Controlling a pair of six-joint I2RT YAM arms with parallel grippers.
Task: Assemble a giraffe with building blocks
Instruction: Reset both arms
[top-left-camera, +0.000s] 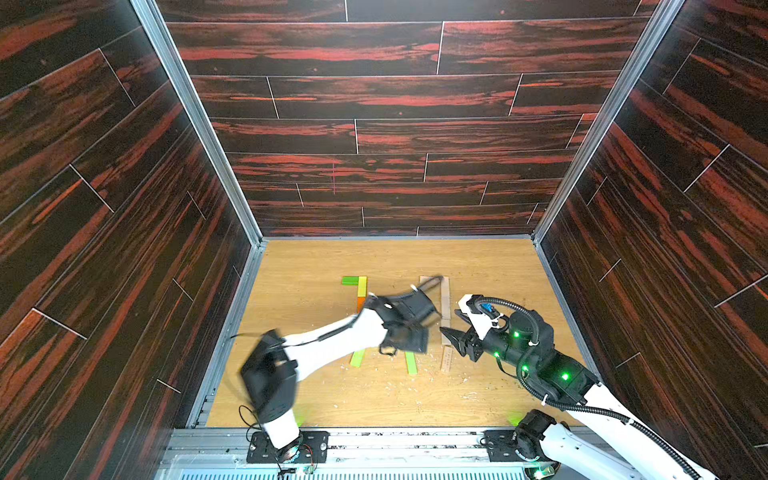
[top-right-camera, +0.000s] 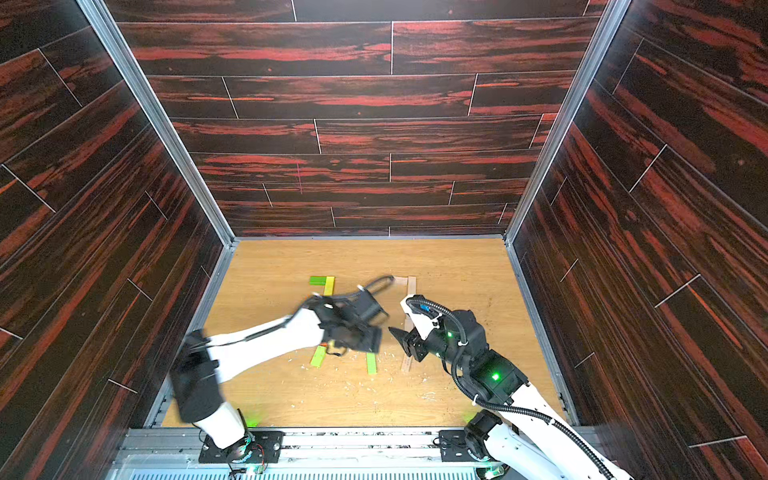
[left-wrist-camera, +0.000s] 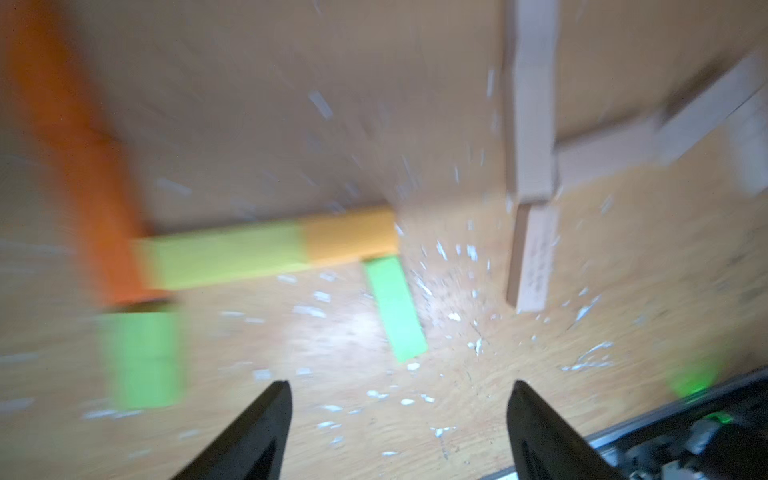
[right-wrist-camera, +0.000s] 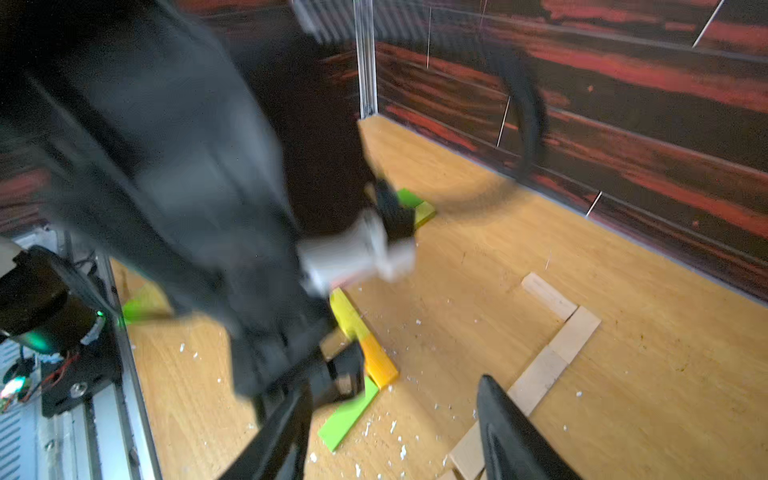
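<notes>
The coloured building blocks lie flat on the floor in a giraffe outline. A green block (top-left-camera: 350, 281) and a yellow one (top-left-camera: 362, 286) are at the far end, with an orange block (top-left-camera: 360, 303) below them. Two green blocks (top-left-camera: 357, 358) (top-left-camera: 411, 363) point toward the near edge. Plain pale blocks (top-left-camera: 445, 291) form a second outline to the right. My left gripper (left-wrist-camera: 401, 388) hovers open and empty above the floor near a green block (left-wrist-camera: 395, 307); its arm is motion-blurred. My right gripper (right-wrist-camera: 392, 395) stands open and empty near the pale blocks (right-wrist-camera: 536, 376).
Small white chips litter the wooden floor (top-left-camera: 374, 390) around the blocks. Dark wood-pattern walls enclose three sides, and a metal rail (top-left-camera: 374, 440) with both arm bases runs along the near edge. The left arm's blurred wrist (top-left-camera: 405, 328) is close to the right gripper (top-left-camera: 449, 330).
</notes>
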